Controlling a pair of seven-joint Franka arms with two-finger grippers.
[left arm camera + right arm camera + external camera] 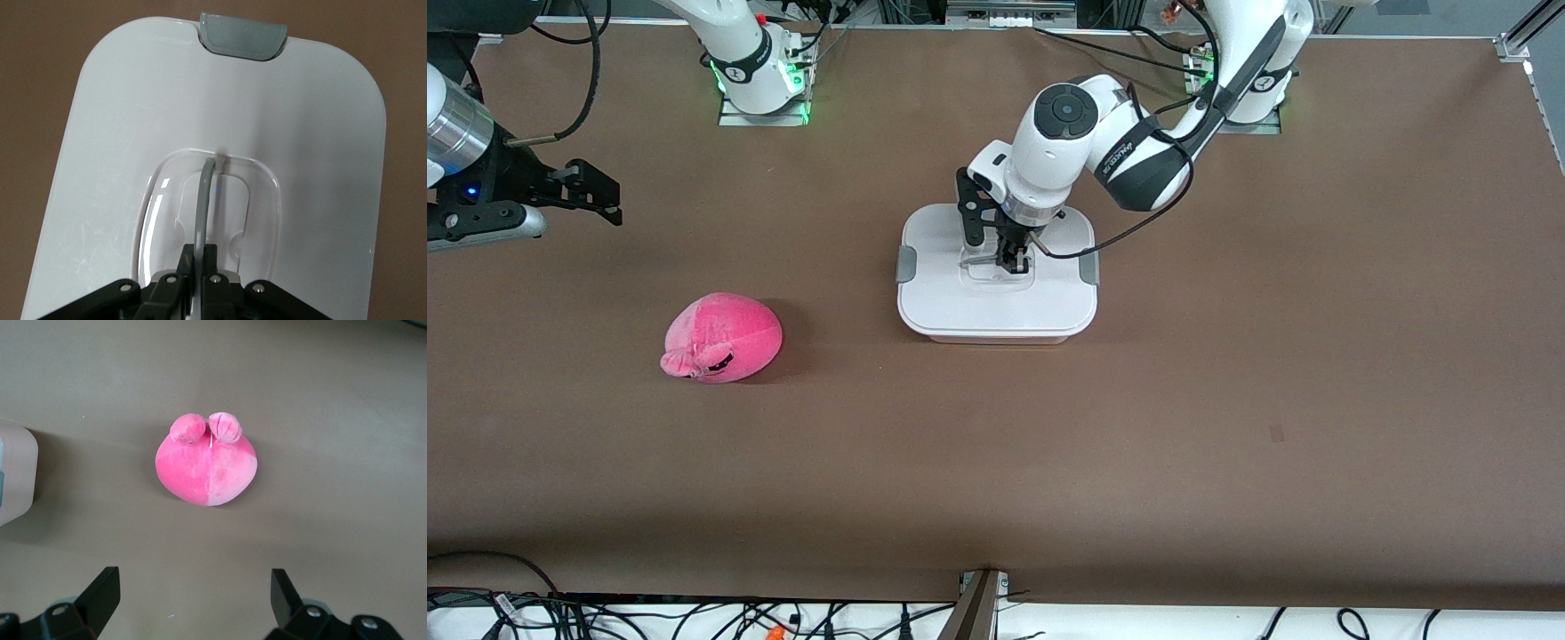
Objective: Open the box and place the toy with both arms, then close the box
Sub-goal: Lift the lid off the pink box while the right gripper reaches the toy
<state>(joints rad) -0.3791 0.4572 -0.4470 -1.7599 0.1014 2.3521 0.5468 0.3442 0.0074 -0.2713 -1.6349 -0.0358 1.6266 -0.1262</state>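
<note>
Where brown table (1227, 400) carries the box (996, 307), the left gripper (1009, 258) pinches its handle (203, 200); the right gripper (193, 600), fingers spread, hovers near the toy (722, 339).

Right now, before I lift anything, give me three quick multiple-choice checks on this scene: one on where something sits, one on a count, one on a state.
1. Where does the pink plush toy lie relative to the box?
A. On the lid
B. On the table, toward the right arm's end
C. Inside the box

2. How many grey side clips show on the white lid in the front view?
A. One
B. Two
C. Four

3. What is the left gripper doing?
A. Shut on the lid handle
B. Open above the toy
C. Holding the toy

Answers:
1 B: the toy rests on the brown table, apart from the box.
2 B: one clip sits at each short end.
3 A: the left wrist view shows its fingers clamped on the thin handle; the right gripper is open over the table near the toy.
</note>
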